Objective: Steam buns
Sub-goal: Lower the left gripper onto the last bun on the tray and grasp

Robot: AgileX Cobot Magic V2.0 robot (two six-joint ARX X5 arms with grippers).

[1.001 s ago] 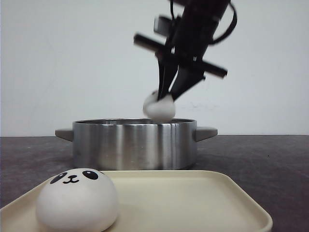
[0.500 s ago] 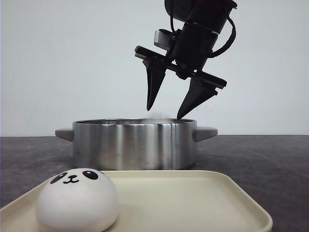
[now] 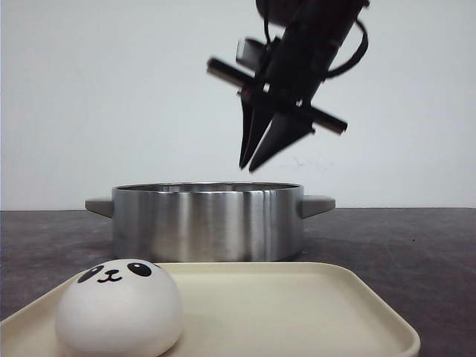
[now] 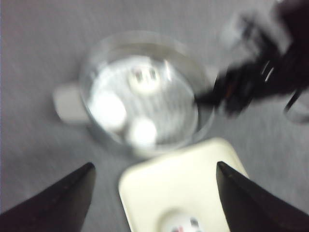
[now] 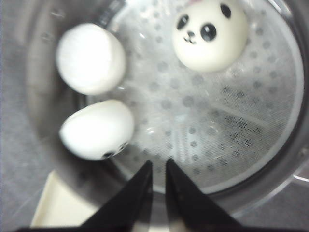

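Three white buns lie on the perforated steamer insert inside the steel pot (image 3: 208, 219): one face up (image 5: 210, 34), one plain side up (image 5: 91, 58), one tipped over (image 5: 98, 128). They also show blurred in the left wrist view (image 4: 108, 108). A fourth panda-faced bun (image 3: 119, 305) sits on the cream tray (image 3: 312, 312) in front of the pot. My right gripper (image 3: 251, 167) hangs above the pot, shut and empty (image 5: 158, 163). My left gripper (image 4: 154, 164) is wide open and empty, high over the tray and its bun (image 4: 181, 224).
The pot has two grey side handles (image 3: 99, 205) and stands on a dark table (image 3: 416, 238) before a white wall. My right arm (image 4: 260, 72) shows blurred beside the pot in the left wrist view. The tray's right part (image 3: 297, 297) is bare.
A few seconds ago my right gripper held a bun over the pot. It opened, the bun dropped into the pot, and the jaws have now shut empty and tilted.
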